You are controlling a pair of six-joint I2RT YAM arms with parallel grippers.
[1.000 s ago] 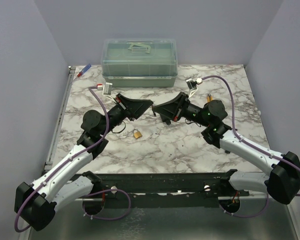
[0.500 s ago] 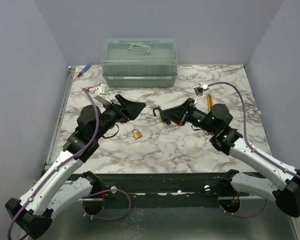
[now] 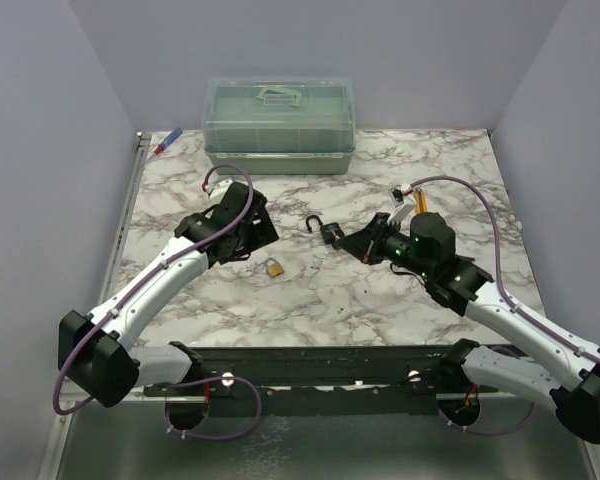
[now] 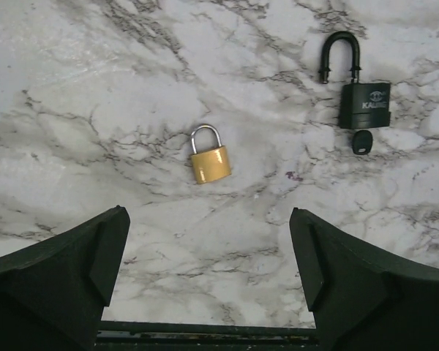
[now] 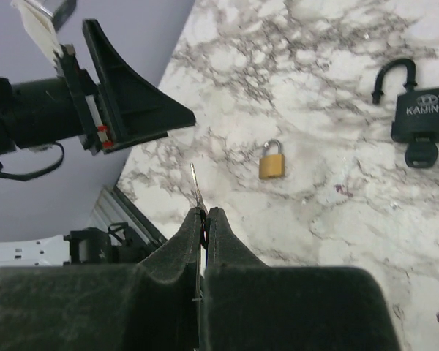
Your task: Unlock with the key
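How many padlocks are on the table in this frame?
2. The black padlock, shackle open and the key in its base, lies near the middle of the table. The small brass padlock, shackle closed, lies apart from it, closer to the near edge. No others show.

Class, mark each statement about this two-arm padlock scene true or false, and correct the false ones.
1. The black padlock has its shackle open. True.
2. The key lies apart from both padlocks. False: its black head sits against the black padlock's bottom end, seemingly in the keyhole.
3. The left gripper holds the brass padlock. False: it is open and empty; the brass padlock lies on the table, shackle closed.
4. The right gripper is shut on a thin metal blade. True.
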